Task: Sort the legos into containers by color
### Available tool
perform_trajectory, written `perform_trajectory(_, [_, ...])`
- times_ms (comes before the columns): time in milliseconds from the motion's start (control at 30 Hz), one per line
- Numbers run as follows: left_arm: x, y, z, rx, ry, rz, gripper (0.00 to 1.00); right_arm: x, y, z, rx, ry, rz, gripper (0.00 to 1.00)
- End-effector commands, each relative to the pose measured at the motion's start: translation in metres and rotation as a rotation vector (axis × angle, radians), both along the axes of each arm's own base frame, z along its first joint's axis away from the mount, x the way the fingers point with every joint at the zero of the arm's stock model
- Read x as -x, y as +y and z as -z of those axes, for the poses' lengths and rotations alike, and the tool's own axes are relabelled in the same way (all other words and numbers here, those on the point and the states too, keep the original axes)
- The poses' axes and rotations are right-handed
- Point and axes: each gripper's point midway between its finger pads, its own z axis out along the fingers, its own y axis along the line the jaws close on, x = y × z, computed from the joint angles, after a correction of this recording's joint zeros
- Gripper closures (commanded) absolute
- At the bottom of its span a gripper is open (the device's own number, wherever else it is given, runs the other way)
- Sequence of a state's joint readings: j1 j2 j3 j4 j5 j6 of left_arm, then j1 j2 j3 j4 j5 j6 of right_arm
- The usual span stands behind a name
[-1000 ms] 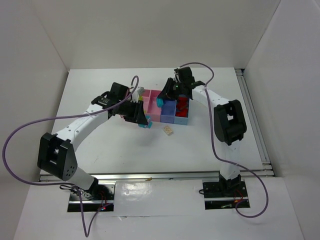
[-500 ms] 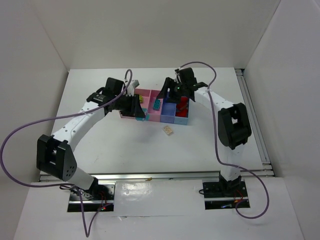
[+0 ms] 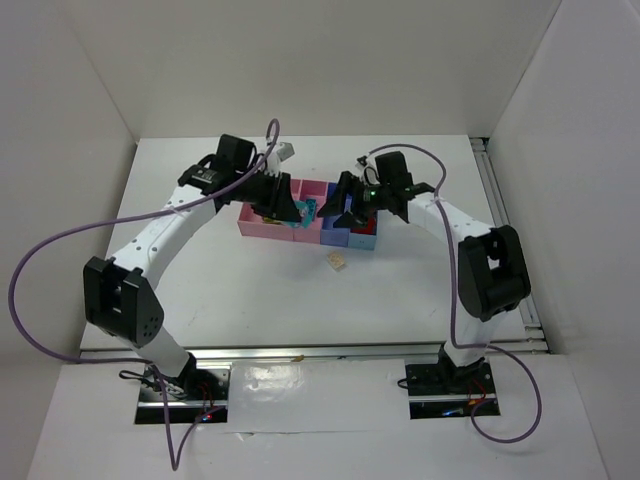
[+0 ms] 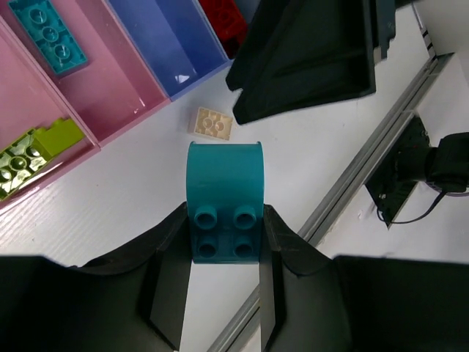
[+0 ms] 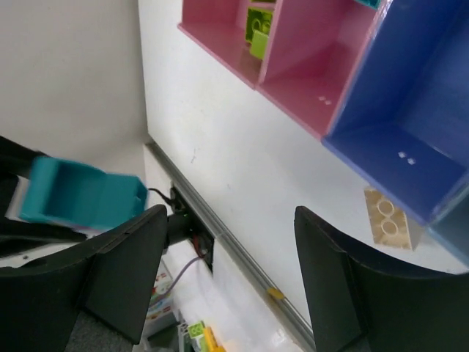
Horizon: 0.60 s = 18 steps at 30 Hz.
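Top external, left arm [image 3: 160, 225] by tray [image 3: 250, 222], gripping brick [image 4: 223, 202]

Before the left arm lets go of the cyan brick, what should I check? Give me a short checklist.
1. Grip: ok, the left gripper pinches the held cyan brick squarely.
2. Target: ok, one pink compartment already holds a second cyan brick, with room left.
3. Alignment over that compartment: cannot tell.
4. Right gripper: ok, open and empty.
5. Arm spacing: cannot tell, both arms are close together above the tray.
6. Cream brick: not ok, on the table outside the tray.
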<state>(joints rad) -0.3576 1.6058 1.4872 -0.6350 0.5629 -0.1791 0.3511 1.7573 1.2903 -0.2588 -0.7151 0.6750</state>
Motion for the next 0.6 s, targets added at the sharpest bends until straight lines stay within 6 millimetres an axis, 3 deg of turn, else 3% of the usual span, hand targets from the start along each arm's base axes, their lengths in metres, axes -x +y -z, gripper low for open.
perform_trajectory(0, [-0.005, 0.001, -0.022, 0.046, -0.029, 0.007, 1.0, 0.014, 0.002, -0.043, -0.093, -0.153, -0.021, 0.23])
perform_trajectory(33, [-0.004, -0.001, -0.028, 0.088, -0.02, 0.018, 1.0, 0.013, -0.001, -0.063, -0.124, -0.242, -0.014, 0.25])
perform_trajectory(100, [0.004, -0.008, -0.037, 0.234, 0.043, 0.073, 1.0, 0.02, -0.007, -0.064, -0.15, -0.276, -0.011, 0.25])
perform_trajectory(133, [0.0, 0.001, -0.039, 0.292, 0.064, 0.065, 1.0, 0.022, -0.009, -0.085, -0.189, -0.347, -0.011, 0.25])
perform_trajectory(167, [0.016, -0.001, -0.042, 0.397, 0.166, 0.102, 1.0, 0.026, -0.009, -0.093, -0.209, -0.374, -0.019, 0.25])
perform_trajectory(200, [0.009, 0.0, -0.05, 0.458, 0.127, 0.128, 1.0, 0.03, -0.01, -0.095, -0.217, -0.396, -0.019, 0.24])
perform_trajectory(333, [0.011, 0.003, -0.055, 0.559, 0.178, 0.15, 1.0, 0.041, -0.006, -0.134, -0.305, -0.514, -0.095, 0.15])
perform_trajectory(533, [0.023, -0.004, -0.071, 0.634, 0.181, 0.217, 1.0, 0.041, 0.01, -0.142, -0.327, -0.537, -0.158, 0.1])
perform_trajectory(567, [0.025, -0.004, -0.071, 0.641, 0.188, 0.228, 1.0, 0.041, 0.014, -0.135, -0.325, -0.518, -0.168, 0.1])
